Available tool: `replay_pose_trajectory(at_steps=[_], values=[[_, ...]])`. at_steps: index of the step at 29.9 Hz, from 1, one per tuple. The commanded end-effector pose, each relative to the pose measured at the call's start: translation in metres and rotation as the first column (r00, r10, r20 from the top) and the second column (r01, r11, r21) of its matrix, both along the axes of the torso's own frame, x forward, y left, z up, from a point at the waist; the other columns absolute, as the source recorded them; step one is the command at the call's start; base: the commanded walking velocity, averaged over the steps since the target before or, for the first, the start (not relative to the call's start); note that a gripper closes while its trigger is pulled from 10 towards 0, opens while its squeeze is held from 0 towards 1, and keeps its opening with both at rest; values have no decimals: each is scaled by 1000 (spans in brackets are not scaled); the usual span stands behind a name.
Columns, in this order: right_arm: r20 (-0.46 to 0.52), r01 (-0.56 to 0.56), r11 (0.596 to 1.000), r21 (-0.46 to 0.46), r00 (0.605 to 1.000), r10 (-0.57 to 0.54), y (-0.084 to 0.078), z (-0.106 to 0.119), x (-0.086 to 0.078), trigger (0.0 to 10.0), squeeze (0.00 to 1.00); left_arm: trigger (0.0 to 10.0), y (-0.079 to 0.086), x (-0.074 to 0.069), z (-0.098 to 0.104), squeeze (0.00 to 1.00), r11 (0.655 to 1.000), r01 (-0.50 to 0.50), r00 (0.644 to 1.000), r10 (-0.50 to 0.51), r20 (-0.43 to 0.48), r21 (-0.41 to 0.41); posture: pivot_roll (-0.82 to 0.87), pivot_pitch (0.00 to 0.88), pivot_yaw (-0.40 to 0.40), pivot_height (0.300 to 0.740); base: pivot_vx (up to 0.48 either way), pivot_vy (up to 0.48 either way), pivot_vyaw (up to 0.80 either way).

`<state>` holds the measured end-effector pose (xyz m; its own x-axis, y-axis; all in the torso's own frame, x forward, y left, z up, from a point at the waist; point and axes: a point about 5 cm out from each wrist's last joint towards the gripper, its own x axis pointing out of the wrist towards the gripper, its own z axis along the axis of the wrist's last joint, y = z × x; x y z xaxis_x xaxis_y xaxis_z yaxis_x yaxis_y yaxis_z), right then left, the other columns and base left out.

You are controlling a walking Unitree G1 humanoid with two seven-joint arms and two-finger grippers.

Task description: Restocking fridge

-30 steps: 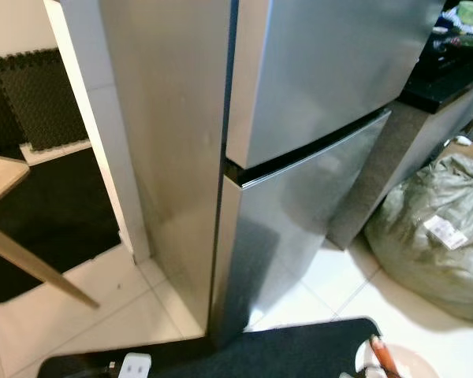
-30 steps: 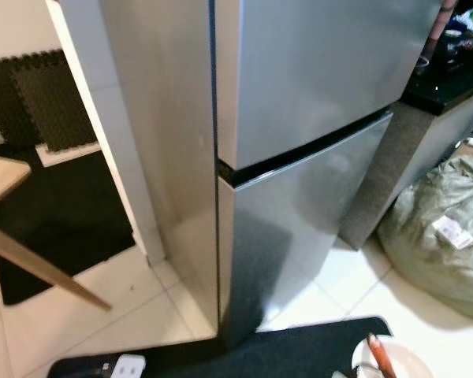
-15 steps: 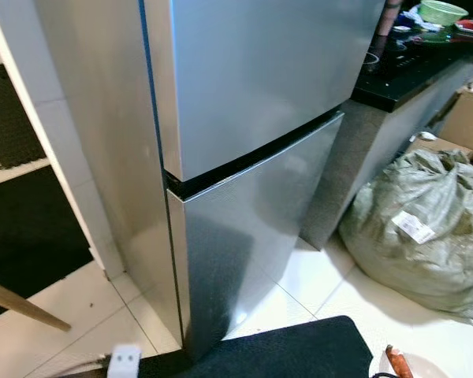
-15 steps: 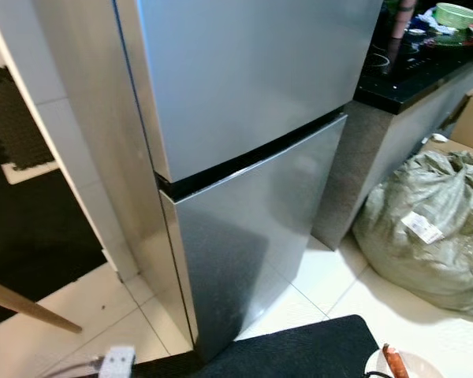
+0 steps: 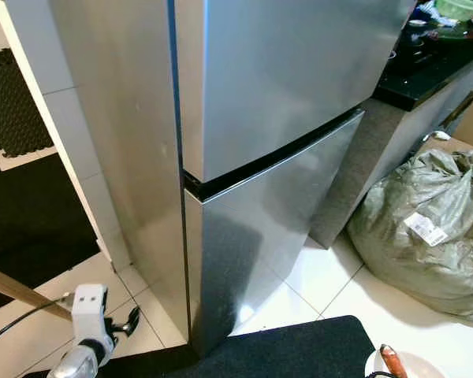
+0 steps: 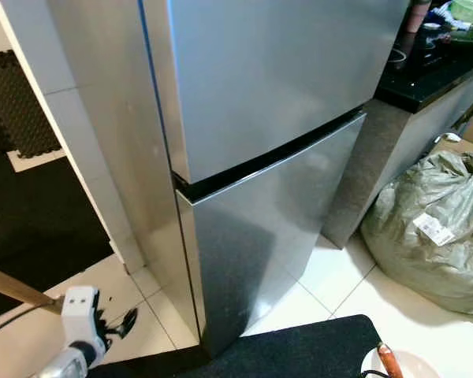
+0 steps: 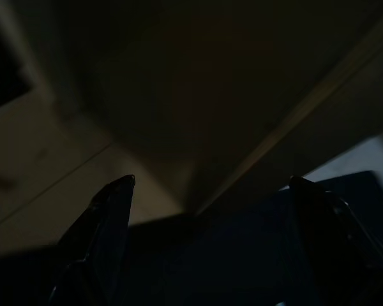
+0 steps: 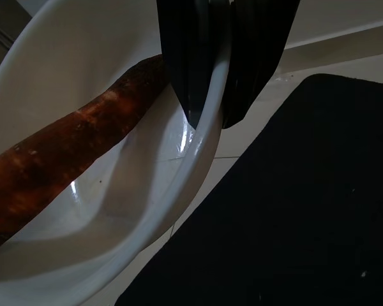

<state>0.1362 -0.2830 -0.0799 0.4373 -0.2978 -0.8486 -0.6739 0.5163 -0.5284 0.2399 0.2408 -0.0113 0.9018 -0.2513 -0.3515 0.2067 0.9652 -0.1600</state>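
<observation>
- Your left arm sits low at the bottom left of the head views, forearm raised off the floor. Its left gripper [image 5: 124, 321] points toward the near corner of the fridge, above the white floor tiles [image 5: 315, 276]. In the left wrist view the two black fingers [image 7: 105, 220] stand wide apart with nothing between them: released.
- Behind that arm you have a pale wooden leg [image 5: 20, 290] slanting across the tiles, and dark foam mats [image 5: 20, 102] further back beside a white tiled pillar [image 5: 71, 134].
- The fridge [image 5: 284, 102] fills the centre: stainless, two doors, both closed, with a dark seam between the upper and lower door.
- A black floor mat [image 5: 299, 354] lies on the tiles just before the fridge base.
- Right of the fridge stands a grey counter with a black top [image 5: 426, 71] carrying a green bowl [image 5: 461, 8]. A stuffed grey-green sack [image 5: 426, 228] with a white label rests on the floor against it.
- Your right gripper [image 8: 207, 118] is clenched on the rim of a white bowl [image 8: 83, 210], one finger inside and one outside.
- A carrot [image 8: 64, 166] lies in that bowl; bowl and carrot show at the bottom right edge of the head views.
</observation>
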Motion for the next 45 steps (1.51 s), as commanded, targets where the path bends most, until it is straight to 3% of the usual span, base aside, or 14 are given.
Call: replay_pose_trajectory(at_steps=[1, 5, 6, 8, 10, 11, 12, 14, 20, 22, 32, 33, 38, 45], values=[[-17, 24, 1000, -1, 1000, -24, -3, -1, -6, 10000, 0, 10000, 4, 6, 12, 1000, 997, 75, 996, -76, 55, 13, -92, 52, -51, 740, 0, 0, 0], [-26, 25, 1000, -1, 999, -25, -3, -2, -7, 10000, 0, 10000, -13, 23, 32, 1000, 969, 248, 956, -244, 162, -8, -87, 47, -53, 740, 0, 0, 0], [-26, 25, 1000, -1, 999, -25, -3, -2, -7, 10000, 0, 10000, -19, 27, 38, 59, 955, 298, 938, -291, 191, -8, -87, 47, -53, 740, 0, 0, 0], [-27, 26, 1000, 0, 999, -26, -3, -2, -8, 10000, 0, 10000, -25, 31, 43, 0, 940, 341, 919, -332, 213, -11, -86, 41, -54, 740, 0, 0, 0], [-28, 26, 1000, 0, 999, -26, -3, -2, -8, 10000, 0, 10000, -28, 33, 46, 0, 930, 367, 907, -355, 226, -12, -86, 41, -54, 740, 0, 0, 0], [-30, 25, 1000, 1, 999, -25, -3, -2, -7, 10000, 0, 10000, -38, 37, 52, 0, 904, 428, 874, -412, 258, -7, -86, 41, -54, 740, 0, 0, 0], [-30, 25, 1000, 1, 999, -25, -3, -2, -7, 10000, 0, 10000, -38, 37, 52, 0, 904, 428, 874, -412, 258, -7, -86, 41, -54, 740, 0, 0, 0], [-31, 24, 1000, 0, 999, -24, -3, -1, -6, 10000, 0, 10000, -55, 45, 63, 0, 863, 504, 821, -483, 304, 9, -89, 36, -58, 740, 0, 0, 0], [-32, 22, 1000, -3, 999, -22, -5, 0, -5, 10000, 0, 10000, -69, 51, 73, 0, 828, 560, 775, -535, 337, 26, -86, 34, -62, 740, 0, 0, 0], [-32, 20, 1000, -4, 999, -20, -5, 0, -4, 10000, 0, 10000, -79, 56, 75, 0, 812, 579, 756, -567, 328, 71, -91, 37, -61, 740, 0, 0, 0], [-25, 22, 1000, -1, 999, -22, -4, 0, -2, 10000, 0, 10000, -82, 68, 79, 0, 846, 513, 787, -532, 314, 148, -96, 37, -59, 740, 0, 0, 0], [-25, 23, 1000, 0, 999, -23, -4, 0, -2, 10000, 0, 10000, -79, 71, 80, 0, 862, 479, 806, -506, 307, 163, -96, 37, -59, 740, 0, 0, 0], [-24, 25, 1000, 1, 999, -25, -4, 0, -2, 10000, 0, 10000, -72, 78, 86, 0, 896, 411, 837, -444, 321, 169, -101, 39, -58, 740, 0, 0, 0], [-21, 25, 1000, 1, 999, -25, -4, 0, -2, 10000, 0, 10000, -68, 84, 94, 0, 911, 378, 840, -413, 351, 166, -102, 38, -56, 740, 0, 0, 0]])
